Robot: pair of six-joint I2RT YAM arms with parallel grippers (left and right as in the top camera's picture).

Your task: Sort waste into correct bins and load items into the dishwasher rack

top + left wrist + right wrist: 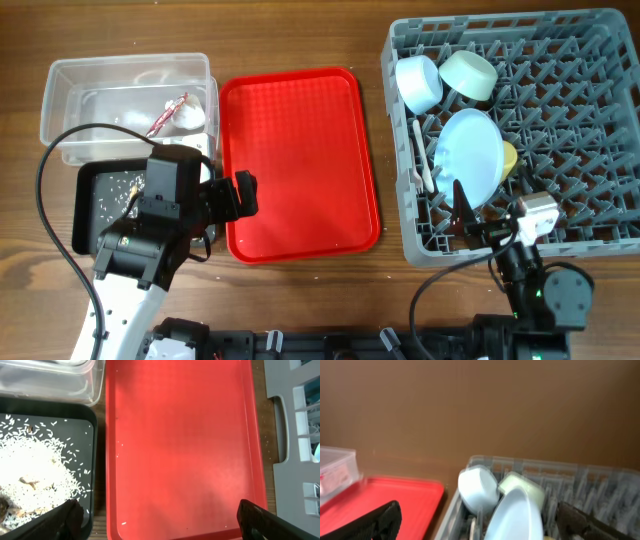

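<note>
The grey rack [560, 60] at the right holds a light blue bowl [418, 83], a pale green bowl [470, 74], a light blue plate [472, 155] standing on edge, a yellow cup [510, 157] behind it and a white utensil [421, 155]. The clear tub [60, 80] holds the red-and-white wrapper [167, 113]. The black tray [100, 200] holds rice crumbs and scraps [30, 465]. My left gripper [160, 527] is open and empty over the red tray's near left part. My right gripper [480, 527] is open and empty near the rack's front edge, facing the plate [515, 515].
The flat red serving tray [300, 160] lies between the bins and the rack, with a few stray rice grains on it [122, 522]. The left arm's body covers part of the black tray. Cables run along the left and front edges.
</note>
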